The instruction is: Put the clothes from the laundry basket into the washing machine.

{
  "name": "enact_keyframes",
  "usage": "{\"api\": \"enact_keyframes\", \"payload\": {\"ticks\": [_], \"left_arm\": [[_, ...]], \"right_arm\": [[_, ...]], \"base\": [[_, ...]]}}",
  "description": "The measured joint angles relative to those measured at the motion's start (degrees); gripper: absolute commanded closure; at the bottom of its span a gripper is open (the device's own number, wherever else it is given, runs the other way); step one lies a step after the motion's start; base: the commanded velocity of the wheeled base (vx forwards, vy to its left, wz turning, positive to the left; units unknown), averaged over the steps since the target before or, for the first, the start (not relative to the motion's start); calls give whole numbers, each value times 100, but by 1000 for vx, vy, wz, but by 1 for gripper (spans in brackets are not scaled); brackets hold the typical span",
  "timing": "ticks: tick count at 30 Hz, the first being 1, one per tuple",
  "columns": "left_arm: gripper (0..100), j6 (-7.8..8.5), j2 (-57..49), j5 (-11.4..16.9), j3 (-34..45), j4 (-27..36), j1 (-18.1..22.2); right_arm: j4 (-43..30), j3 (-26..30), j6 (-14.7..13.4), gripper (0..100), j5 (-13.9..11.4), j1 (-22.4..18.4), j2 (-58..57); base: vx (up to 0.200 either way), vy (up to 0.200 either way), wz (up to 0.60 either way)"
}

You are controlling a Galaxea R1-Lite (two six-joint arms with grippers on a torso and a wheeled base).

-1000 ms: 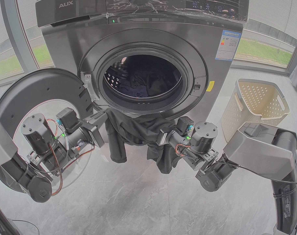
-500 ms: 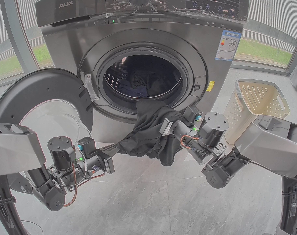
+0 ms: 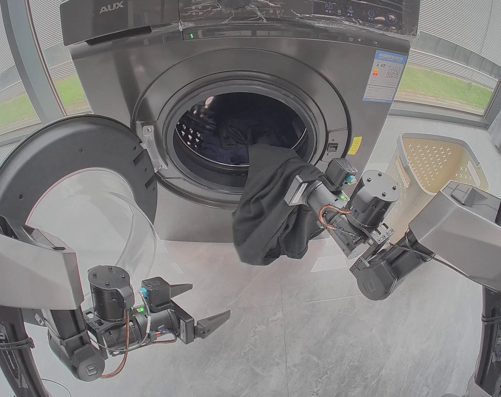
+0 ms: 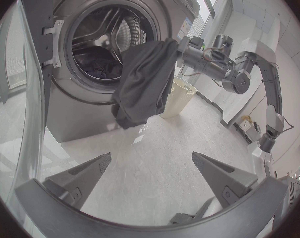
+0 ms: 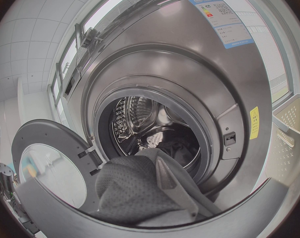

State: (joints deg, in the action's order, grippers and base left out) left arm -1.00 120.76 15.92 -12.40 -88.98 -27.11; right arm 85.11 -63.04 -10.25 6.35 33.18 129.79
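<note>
At centre frame, my right tool [image 3: 288, 182] is clamped on the black garment [image 3: 264, 216], which hangs at the mouth of the washing machine [image 3: 239, 64], drum up-left; my left tool [image 3: 209, 301], lower left, gapes apart.

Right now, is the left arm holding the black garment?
No: the left jaws stand open and empty over the floor; the black garment hangs from the right jaws.
</note>
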Motion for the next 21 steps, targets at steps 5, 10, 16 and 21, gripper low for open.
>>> {"api": "enact_keyframes", "payload": {"ticks": [5,10,16,21], "left_arm": [[0,32,44,4,99,0,-69],[0,-28,0,-18,-405,-2,-91],[0,-156,22,-55,-1221,-2,-210],[0,-208,215,-93,-1773,0,-307]], "right_arm": [[1,9,2,100,0,41,-16],[-7,55,38,100,0,215,-13],[-29,33,89,100,-1,586,52],[-82,-60,108,100,0,857,141]], "base": [[0,0,0],[0,0,0],[0,0,0],[0,0,0]]}}
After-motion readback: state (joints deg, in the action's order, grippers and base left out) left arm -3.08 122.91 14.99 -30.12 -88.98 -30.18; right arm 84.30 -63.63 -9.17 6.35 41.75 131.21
